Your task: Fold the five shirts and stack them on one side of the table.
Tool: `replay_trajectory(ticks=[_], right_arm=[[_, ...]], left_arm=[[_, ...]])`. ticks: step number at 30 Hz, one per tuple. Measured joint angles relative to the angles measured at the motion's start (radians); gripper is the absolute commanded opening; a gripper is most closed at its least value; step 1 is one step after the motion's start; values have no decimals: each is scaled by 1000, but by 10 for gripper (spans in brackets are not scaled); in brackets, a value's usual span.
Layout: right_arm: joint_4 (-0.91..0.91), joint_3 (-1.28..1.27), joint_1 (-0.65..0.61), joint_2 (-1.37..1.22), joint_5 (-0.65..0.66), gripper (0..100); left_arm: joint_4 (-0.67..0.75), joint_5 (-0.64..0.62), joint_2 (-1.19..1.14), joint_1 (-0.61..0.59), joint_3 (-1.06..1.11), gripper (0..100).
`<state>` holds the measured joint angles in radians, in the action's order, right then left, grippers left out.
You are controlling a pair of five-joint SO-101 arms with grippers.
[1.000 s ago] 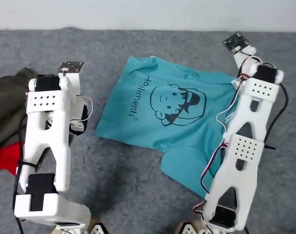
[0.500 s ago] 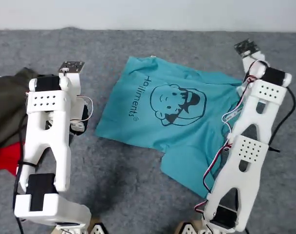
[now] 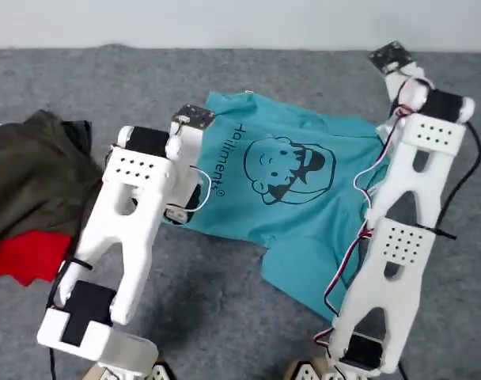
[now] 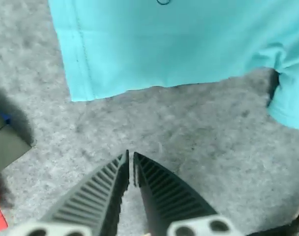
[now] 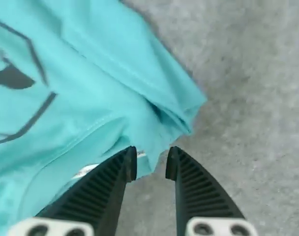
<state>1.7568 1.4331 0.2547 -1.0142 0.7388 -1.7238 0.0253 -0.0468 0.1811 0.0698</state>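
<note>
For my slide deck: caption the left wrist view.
Left gripper, jaws closed, hovers over the grey table just short of the teal shirt.

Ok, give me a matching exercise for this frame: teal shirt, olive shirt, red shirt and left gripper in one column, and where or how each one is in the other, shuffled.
1. teal shirt
2. olive shirt
3. red shirt
4. left gripper

A. partly under another shirt
B. fingers shut, above bare table
C. spread out in the middle, print up
D. dark heap at the table's edge

Pairs: 1-C, 2-D, 3-A, 4-B.
</note>
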Motion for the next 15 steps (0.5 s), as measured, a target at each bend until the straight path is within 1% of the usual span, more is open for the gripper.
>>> replay_trajectory(ticks=[5, 11, 15], right_arm=[[0, -382, -48, 252, -2, 122], [0, -944, -176, 655, 0, 122], [0, -1249, -210, 916, 25, 122]], left_arm=[[12, 0, 0, -11, 0, 19], [12, 0, 0, -17, 0, 18], [0, 0, 0, -18, 0, 18]])
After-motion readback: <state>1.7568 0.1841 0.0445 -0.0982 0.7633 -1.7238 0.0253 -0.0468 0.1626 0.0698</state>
